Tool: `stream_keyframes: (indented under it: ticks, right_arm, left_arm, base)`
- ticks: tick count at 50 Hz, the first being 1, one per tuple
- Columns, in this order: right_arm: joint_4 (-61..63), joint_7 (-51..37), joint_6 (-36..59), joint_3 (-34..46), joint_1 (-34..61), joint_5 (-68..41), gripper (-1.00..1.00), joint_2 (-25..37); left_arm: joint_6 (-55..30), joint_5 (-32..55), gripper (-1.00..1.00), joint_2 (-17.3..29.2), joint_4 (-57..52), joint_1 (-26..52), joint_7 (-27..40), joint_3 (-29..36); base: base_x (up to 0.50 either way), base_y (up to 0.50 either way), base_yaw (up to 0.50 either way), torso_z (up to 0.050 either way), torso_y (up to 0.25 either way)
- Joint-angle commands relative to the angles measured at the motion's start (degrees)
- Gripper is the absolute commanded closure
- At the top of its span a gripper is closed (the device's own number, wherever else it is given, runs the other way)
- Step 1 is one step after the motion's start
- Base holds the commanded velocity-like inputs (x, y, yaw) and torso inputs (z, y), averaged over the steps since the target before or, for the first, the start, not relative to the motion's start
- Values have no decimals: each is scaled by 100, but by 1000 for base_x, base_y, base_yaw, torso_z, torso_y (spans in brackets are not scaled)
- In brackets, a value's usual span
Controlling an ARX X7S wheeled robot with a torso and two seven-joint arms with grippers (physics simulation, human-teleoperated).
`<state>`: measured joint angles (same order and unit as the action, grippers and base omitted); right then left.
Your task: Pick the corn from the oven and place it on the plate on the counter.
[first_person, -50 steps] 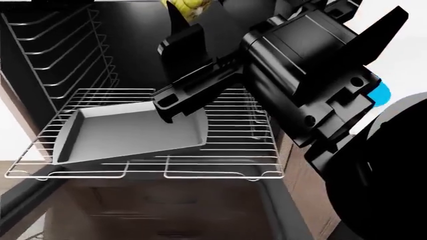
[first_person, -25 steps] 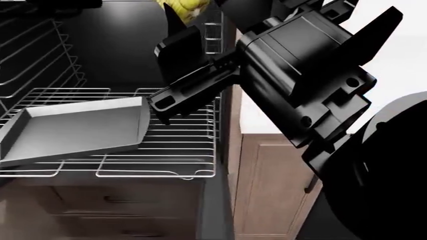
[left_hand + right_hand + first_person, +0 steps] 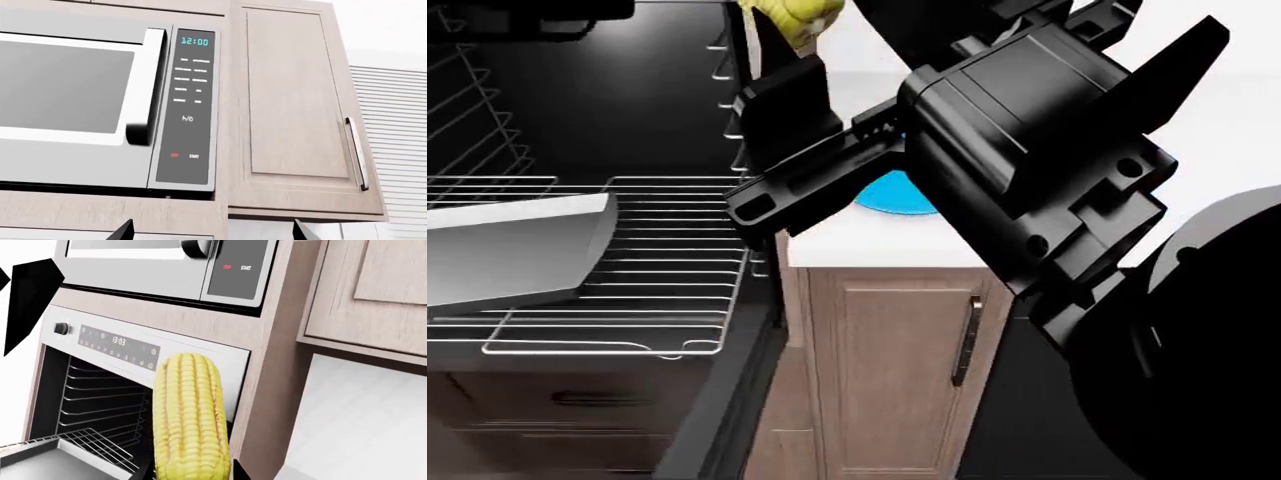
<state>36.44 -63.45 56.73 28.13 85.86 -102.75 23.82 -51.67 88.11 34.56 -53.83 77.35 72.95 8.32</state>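
The corn (image 3: pixel 190 415), a yellow cob with rows of kernels, stands upright between the fingers of my right gripper (image 3: pixel 190 475), which is shut on it. In the head view the corn (image 3: pixel 794 18) shows at the top edge, outside the oven (image 3: pixel 627 90) and near the counter's left end. The blue plate (image 3: pixel 888 197) lies on the white counter (image 3: pixel 854 245), mostly hidden behind my right arm (image 3: pixel 1028 150). My left gripper (image 3: pixel 212 232) is open and holds nothing; it faces a wall cabinet.
The oven's wire rack (image 3: pixel 654 300) is pulled out with a grey tray (image 3: pixel 507 250) on it. A microwave (image 3: pixel 80 100) with a cyan display hangs above, beside a wooden wall cabinet (image 3: pixel 300 110). A base cabinet door (image 3: pixel 894 370) sits under the counter.
The head view has swung right: the rack and tray slid to the left of the picture, and the counter and blue plate came into sight. The corn stays in my right gripper.
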Motion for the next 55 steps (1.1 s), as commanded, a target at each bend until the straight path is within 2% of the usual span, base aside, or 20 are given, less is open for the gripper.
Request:
stream_keyframes:
  ticks: [1, 51, 55]
  right_arm:
    - [16, 20, 38, -14, 33, 71, 100, 19]
    - [40, 78, -105, 62, 51, 133, 100, 53]
    - [59, 98, -148, 36, 44, 142, 100, 48]
  left_arm:
    - [9, 37, -100, -18, 13, 77, 43, 50]
    - [121, 29, -100, 2, -16, 64, 63, 112]
    - [120, 27, -100, 1, 6, 90, 59, 126]
  base:
    - [1, -500, 0, 0, 0]
    - [1, -500, 0, 0, 0]
    - [0, 0, 0, 0, 0]
